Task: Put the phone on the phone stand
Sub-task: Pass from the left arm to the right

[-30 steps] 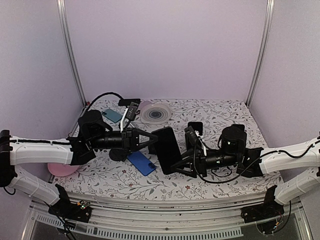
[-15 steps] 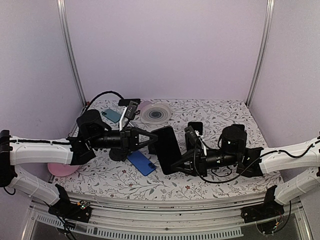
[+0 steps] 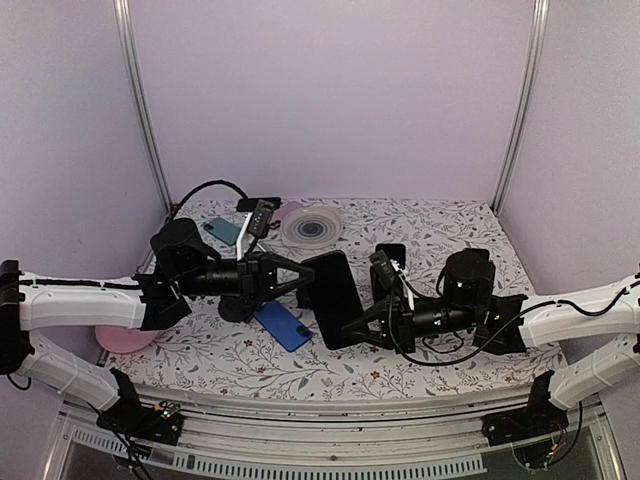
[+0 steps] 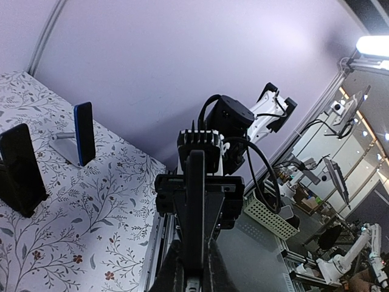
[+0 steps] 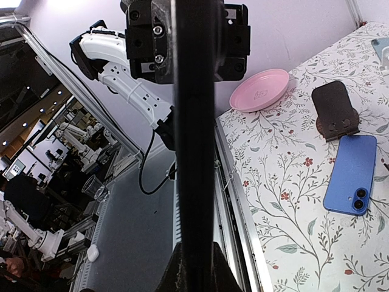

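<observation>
A black phone (image 3: pixel 333 298) is held upright above the table's middle, between both arms. My left gripper (image 3: pixel 303 281) is shut on its left edge. In the left wrist view the phone (image 4: pixel 194 207) stands edge-on between the fingers of that gripper (image 4: pixel 194 267). My right gripper (image 3: pixel 350 325) is shut on its lower right edge. The right wrist view shows the phone (image 5: pixel 194 134) edge-on in that gripper (image 5: pixel 196 258). A dark brown empty stand (image 5: pixel 333 109) sits under my left arm, mostly hidden in the top view (image 3: pixel 232 308).
A blue phone (image 3: pixel 283 326) lies flat beside the brown stand. A black phone on a stand (image 3: pixel 390 255) is right of centre. A blue phone stands on a grey stand (image 4: pixel 79 137). There is a pink plate (image 3: pixel 125 338), a teal phone (image 3: pixel 225 231) and a round grey dish (image 3: pixel 312 226).
The right gripper has closed at the phone's lower edge. The phone and the left arm have stayed nearly still.
</observation>
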You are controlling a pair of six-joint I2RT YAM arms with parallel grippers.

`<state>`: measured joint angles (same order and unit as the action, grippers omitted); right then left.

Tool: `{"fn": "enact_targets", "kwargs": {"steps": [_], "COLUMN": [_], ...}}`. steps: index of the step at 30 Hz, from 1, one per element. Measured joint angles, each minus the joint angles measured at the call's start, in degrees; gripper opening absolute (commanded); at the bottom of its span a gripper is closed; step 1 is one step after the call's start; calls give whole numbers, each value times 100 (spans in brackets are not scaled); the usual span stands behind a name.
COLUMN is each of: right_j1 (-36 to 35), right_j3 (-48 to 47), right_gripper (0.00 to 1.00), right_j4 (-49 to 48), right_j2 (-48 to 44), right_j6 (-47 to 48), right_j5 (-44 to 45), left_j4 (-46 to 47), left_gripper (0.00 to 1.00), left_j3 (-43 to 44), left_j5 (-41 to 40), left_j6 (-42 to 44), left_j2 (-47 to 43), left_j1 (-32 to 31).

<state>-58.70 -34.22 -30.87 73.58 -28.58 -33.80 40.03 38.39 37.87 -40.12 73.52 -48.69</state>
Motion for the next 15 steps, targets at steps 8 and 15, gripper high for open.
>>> {"fn": "enact_targets", "kwargs": {"steps": [8,15], "right_j1": [-13,-22], "right_j3": [-2,-4], "right_gripper": [2,2], "right_j4": [42,111], "right_j2": [0,0], "right_j6": [7,20], "right_j5": [35,214], "left_j4": [61,87], "left_gripper": [51,94], "left_j3": [0,-63], "left_j5": [-234,-693], "left_j6": [-31,-48], "left_j2": [0,-9], "left_j1": [28,105]}}
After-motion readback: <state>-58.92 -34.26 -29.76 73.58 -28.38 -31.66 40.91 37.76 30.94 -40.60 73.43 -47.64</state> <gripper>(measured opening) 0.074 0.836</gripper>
